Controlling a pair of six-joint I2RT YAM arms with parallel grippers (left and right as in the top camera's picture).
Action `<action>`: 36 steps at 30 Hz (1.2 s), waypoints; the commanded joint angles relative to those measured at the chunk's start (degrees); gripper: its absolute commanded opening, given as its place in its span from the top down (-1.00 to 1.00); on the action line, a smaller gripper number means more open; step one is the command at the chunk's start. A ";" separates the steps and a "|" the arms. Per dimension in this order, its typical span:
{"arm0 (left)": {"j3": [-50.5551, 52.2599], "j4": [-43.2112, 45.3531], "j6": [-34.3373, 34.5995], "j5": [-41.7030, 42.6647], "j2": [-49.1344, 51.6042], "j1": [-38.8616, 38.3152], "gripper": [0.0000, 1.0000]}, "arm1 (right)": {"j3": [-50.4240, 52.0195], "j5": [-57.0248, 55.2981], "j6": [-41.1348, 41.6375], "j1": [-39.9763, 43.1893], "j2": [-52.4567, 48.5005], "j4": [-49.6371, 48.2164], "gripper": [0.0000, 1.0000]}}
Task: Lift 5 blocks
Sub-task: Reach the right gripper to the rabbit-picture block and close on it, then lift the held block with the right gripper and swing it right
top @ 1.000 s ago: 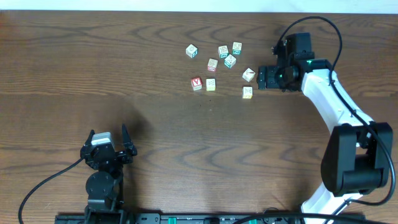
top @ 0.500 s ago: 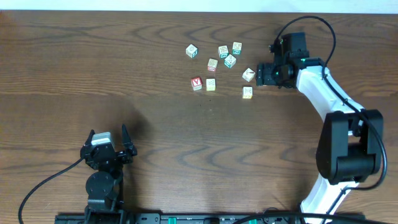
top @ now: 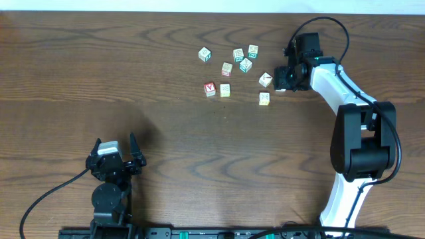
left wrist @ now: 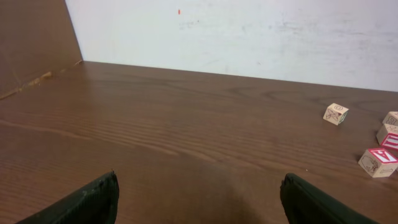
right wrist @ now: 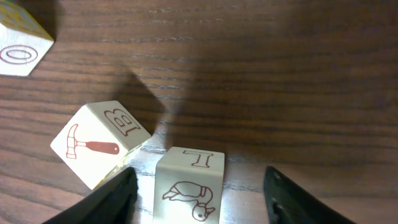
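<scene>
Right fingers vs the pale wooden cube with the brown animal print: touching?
Apart. Right wrist view: table shows between the pale wooden cube and both right fingers.

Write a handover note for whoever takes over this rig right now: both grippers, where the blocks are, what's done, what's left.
Left gripper: open, empty, over bare table, away from the blocks.
Right gripper: open, fingers either side of the T block, which sits on the table. A gap shows on both sides, so no grip yet.
Blocks: all in one loose cluster on the far side, right of centre; red V block at its near-left edge.
Done: nothing lifted.
Left: all five lifts, probably starting with the T block.
</scene>
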State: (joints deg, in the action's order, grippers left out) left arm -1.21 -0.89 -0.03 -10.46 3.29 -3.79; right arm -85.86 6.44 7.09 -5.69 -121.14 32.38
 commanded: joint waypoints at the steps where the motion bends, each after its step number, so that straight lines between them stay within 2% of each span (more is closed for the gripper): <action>1: 0.94 -2.32 -0.37 -0.68 0.07 0.22 -0.67 | -1.57 -3.65 0.13 0.35 -0.42 0.39 -0.11; 5: 0.94 -2.32 -0.37 -0.68 0.07 0.22 -0.67 | -1.57 -3.63 0.13 0.35 -0.39 0.85 0.03; 12: 0.94 -2.32 -0.37 -0.68 0.07 0.22 -0.67 | -1.55 -3.61 -0.33 0.35 -0.42 1.99 -0.02; 26: 0.94 -2.32 -0.37 -0.68 0.07 0.22 -0.67 | -1.55 -3.58 -1.22 0.33 -0.50 2.60 0.35; 33: 0.94 -2.32 -0.37 -0.68 0.07 0.22 -0.67 | -1.55 -3.56 -1.81 -0.96 -0.50 3.56 0.61; 36: 0.94 -2.32 -0.37 -0.68 0.07 0.22 -0.67 | -1.68 -3.58 -1.81 -1.88 -0.33 3.43 0.65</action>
State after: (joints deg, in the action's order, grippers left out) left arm -1.21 -0.89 -0.03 -10.46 3.29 -3.79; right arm -86.63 6.39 5.63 -6.33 -121.14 35.51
